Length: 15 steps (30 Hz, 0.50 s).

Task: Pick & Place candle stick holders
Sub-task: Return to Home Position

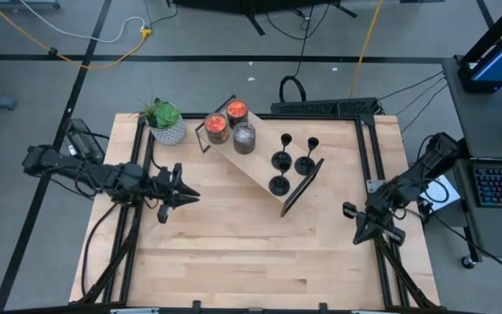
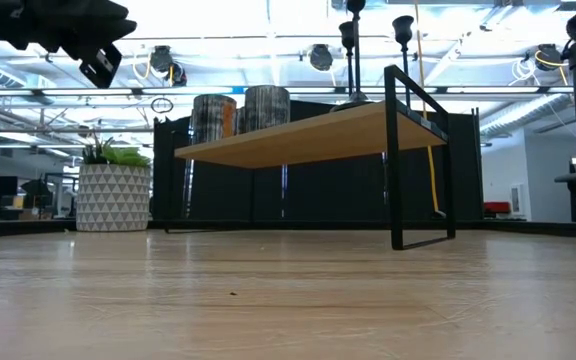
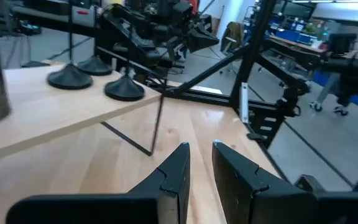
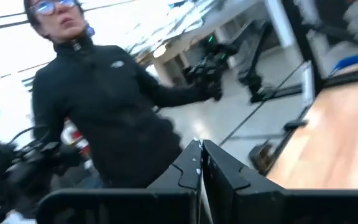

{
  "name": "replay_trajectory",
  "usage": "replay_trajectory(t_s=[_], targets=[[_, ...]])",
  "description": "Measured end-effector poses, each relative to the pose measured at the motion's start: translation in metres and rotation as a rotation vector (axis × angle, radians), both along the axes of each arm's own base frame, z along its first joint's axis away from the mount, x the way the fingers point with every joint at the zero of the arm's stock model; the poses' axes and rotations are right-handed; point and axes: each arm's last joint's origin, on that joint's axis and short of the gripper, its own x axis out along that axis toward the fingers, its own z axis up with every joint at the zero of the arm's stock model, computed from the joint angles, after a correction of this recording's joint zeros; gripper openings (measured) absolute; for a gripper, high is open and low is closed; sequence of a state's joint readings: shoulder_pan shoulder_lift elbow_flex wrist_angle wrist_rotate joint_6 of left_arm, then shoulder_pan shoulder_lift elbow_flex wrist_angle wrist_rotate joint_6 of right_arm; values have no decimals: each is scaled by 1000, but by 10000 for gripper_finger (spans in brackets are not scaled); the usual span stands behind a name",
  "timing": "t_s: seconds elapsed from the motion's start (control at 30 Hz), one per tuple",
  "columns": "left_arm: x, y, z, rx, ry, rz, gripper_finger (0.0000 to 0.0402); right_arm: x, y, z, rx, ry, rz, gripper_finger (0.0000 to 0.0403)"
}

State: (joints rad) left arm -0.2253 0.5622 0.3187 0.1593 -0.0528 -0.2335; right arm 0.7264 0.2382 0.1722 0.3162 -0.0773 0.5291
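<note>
Three black candle stick holders (image 1: 281, 160) (image 1: 304, 164) (image 1: 278, 185) stand upright by their disc bases on the right end of a low wooden shelf (image 1: 260, 170) at the table's middle. Their bases (image 3: 124, 90) also show in the left wrist view, and three cups in the low view. My left gripper (image 1: 194, 196) (image 3: 201, 163) hovers level to the left of the shelf, pointing at it, its fingers a narrow gap apart with nothing between them. My right gripper (image 1: 356, 237) (image 4: 201, 152) hangs shut and empty at the table's right edge.
Three candle jars (image 1: 232, 124) stand on the shelf's far-left end, and a potted plant (image 1: 166, 122) stands at the table's far left. Black frame rails (image 1: 371, 166) run along the table's sides. A person in a dark jacket (image 4: 98, 106) stands beyond the table. Bare wood lies toward the near edge.
</note>
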Motion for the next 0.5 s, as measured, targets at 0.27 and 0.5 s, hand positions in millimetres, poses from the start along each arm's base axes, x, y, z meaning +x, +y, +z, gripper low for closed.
replay_trajectory(t_s=[0.27,0.5], targets=[[2,14,-1,21,4,37,72,13,-13,-20,-52,50,-220,6],[3,31,-1,34,5,66,72,20,-24,-24,-132,38,-338,6]])
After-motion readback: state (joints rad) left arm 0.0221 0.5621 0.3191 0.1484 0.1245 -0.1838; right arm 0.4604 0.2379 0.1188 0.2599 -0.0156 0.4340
